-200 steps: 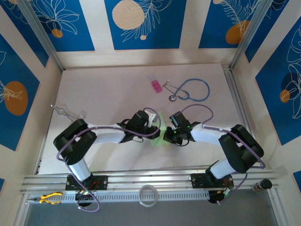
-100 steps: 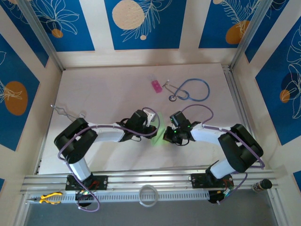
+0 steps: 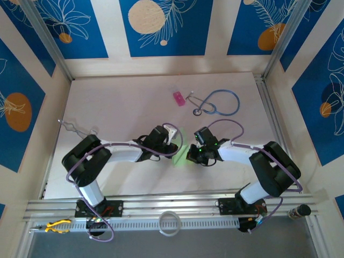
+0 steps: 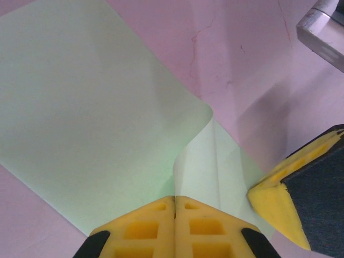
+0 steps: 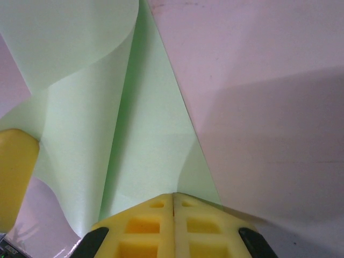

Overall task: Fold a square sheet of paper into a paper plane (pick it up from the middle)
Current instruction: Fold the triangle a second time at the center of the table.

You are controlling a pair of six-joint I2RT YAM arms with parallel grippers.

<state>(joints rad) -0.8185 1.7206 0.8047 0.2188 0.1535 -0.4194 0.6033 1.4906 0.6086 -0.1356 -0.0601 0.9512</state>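
Plainly, both arms meet over the square sheet of paper, which lies on the table well nearer the arm bases than the blue stethoscope and a little to its left. The small pink block sits just left of the stethoscope, apart from the sheet.

From above, the left gripper comes at the sheet from the side away from the stethoscope, and the right gripper sits on the stethoscope's side of it, lower in the view. Pale green shows between the two and below them.

At the left wrist, the left gripper has its yellow fingers pressed together with no gap, and the edge of the sheet runs in between them. One flap lies flat on the table; beside it another part curls up and carries a straight crease. A yellow finger of the other arm touches that raised part.

At the right wrist, the right gripper is likewise clamped together on the sheet, which rises from the jaws as a long narrow wedge with a centre crease, its upper part curling over. The left arm's yellow fingertip rests against the sheet's edge.
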